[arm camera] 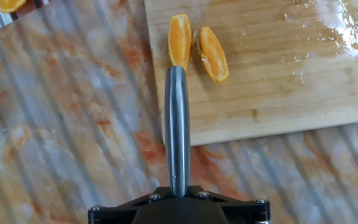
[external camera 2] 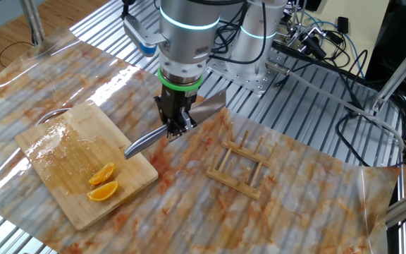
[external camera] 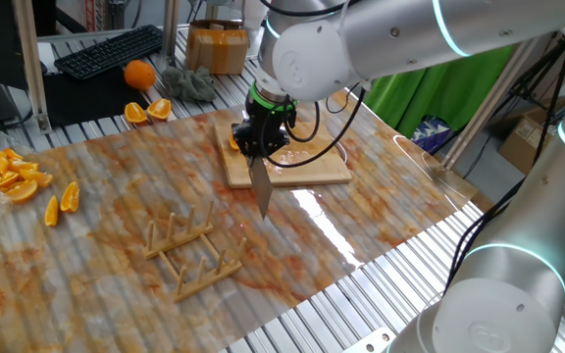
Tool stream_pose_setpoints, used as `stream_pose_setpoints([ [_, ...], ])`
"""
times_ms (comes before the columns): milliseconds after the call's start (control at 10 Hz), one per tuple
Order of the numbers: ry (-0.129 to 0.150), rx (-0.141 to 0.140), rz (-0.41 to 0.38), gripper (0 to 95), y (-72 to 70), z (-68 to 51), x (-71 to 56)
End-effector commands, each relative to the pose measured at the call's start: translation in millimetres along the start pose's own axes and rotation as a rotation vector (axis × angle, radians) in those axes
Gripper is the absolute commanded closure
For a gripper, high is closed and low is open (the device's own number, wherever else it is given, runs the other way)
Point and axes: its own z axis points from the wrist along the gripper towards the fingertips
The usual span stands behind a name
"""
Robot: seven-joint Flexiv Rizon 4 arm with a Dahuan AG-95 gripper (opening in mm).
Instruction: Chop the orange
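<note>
Two crescent pieces of the orange lie side by side on the wooden board (external camera 2: 55, 144), one (external camera 2: 102, 173) just behind the other (external camera 2: 103, 190). In the hand view they sit by the board's (arm camera: 291, 93) left edge, the left piece (arm camera: 179, 38) and the right piece (arm camera: 214, 55). My gripper (external camera 2: 177, 125) is shut on a knife handle. The grey blade (external camera 2: 145, 144) points away from the board. Seen from the hand, the handle ends at the left piece. In the fixed view the blade (external camera: 261, 191) hangs in front of the board (external camera: 312, 172).
A wooden rack (external camera: 189, 250) lies on the marbled mat near the board. A whole orange (external camera: 139, 74), loose wedges (external camera: 148, 111) and a heap of wedges (external camera: 8, 175) sit at the far left. A keyboard (external camera: 111, 49) and a grey cloth (external camera: 189, 83) are behind.
</note>
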Motion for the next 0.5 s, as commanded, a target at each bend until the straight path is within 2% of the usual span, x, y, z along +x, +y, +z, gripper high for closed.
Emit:
stream_pose_setpoints([
  [100, 0.011, 0.0, -0.01, 95.0, -0.5, 2.9, -2.8],
  [500, -0.003, 0.0, -0.076, 95.0, -0.5, 2.9, -2.8],
])
